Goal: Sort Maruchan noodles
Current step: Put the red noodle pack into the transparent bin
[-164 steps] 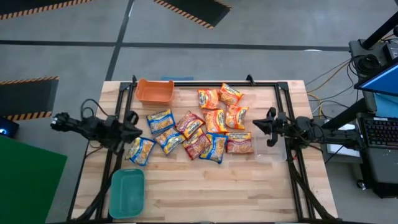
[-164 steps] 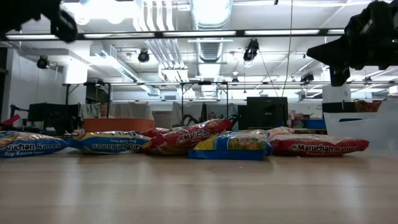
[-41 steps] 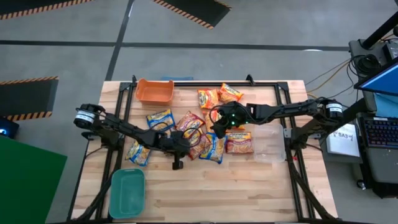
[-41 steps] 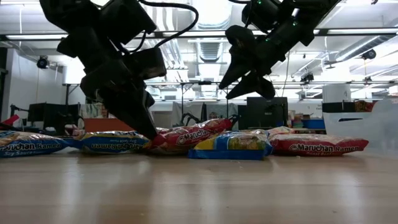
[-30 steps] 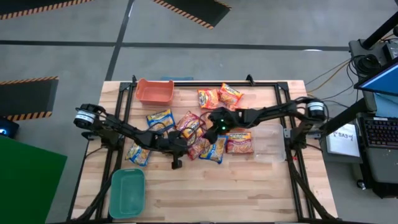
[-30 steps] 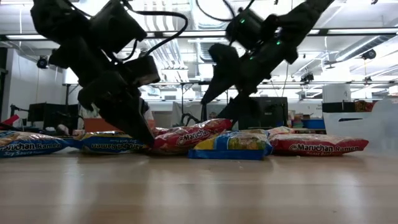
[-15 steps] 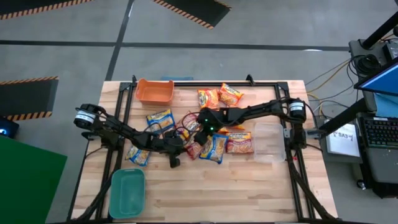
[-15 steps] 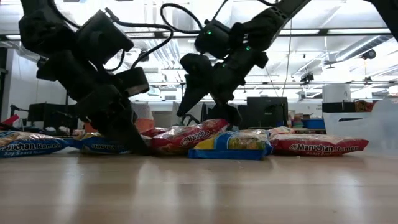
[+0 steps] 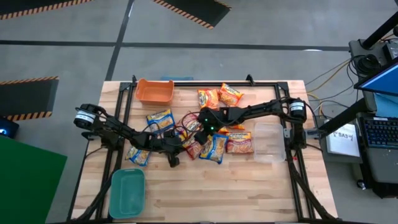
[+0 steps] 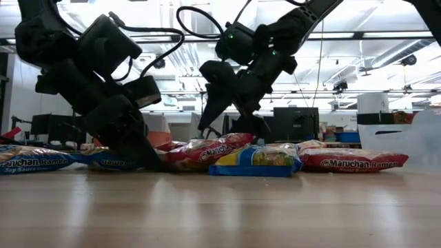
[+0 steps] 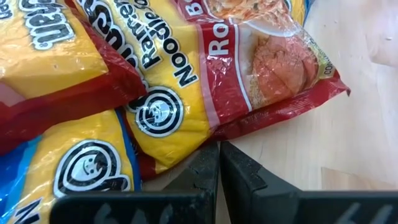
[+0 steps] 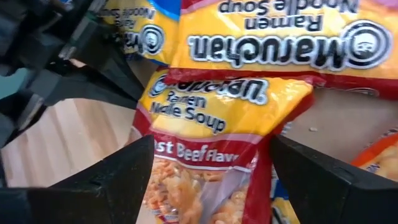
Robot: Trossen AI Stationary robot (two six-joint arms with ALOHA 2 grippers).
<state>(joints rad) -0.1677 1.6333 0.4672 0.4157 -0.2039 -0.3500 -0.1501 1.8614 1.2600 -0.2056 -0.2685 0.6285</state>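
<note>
Several Maruchan noodles packets, blue, orange and red, lie flat in a loose heap at the table's middle. One red-and-yellow packet lies at the heap's near left. My left gripper is shut, its tips down on the wood at that packet's edge. My right gripper hangs open over the same packet, one finger on either side of it. It slants down from the table's right. I cannot tell whether these fingers touch the packet. My left gripper's shut fingertips meet the red sealed edge of the red-and-yellow packet at table level. They slant down from the table's left. The packet lies flat on the wood, partly under a neighbouring packet.
An orange bin stands at the far left of the table and a teal bin at the near left. A clear container sits by the right edge. Bare wood lies along the near side.
My right gripper has swung toward the table's left edge and lower, over the red packets, then held still. My left gripper has sunk far and moved right, toward the table's middle, its shut tips now at the packet's edge. The packets have kept their places.
</note>
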